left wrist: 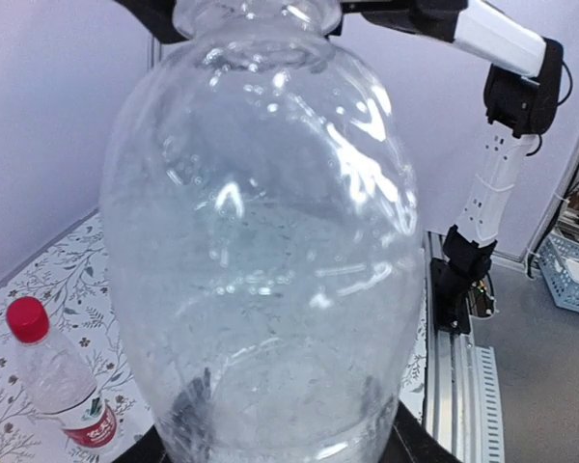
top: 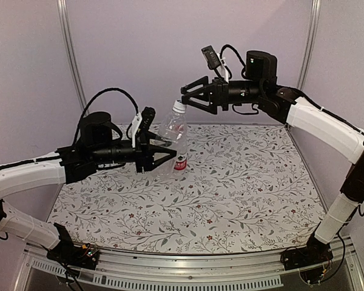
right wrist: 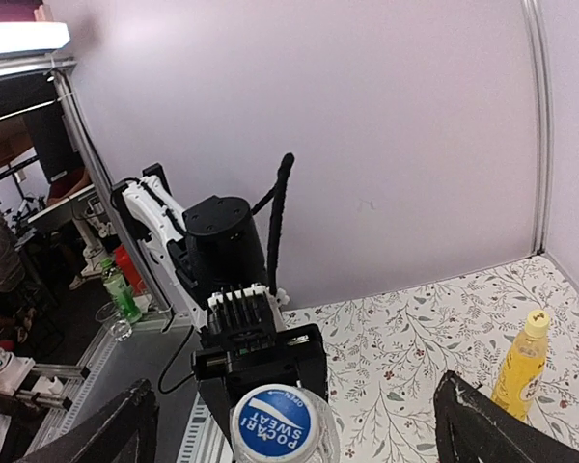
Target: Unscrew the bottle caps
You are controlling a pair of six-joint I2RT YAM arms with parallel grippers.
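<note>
The floral table (top: 230,200) bears a red-labelled bottle (left wrist: 63,386) and yellow bottle (right wrist: 521,371)

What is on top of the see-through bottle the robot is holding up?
A blue-white cap sits on the clear bottle, with the open right gripper close by it. The cap covers the bottle's mouth, so the opening cannot be seen.
</note>
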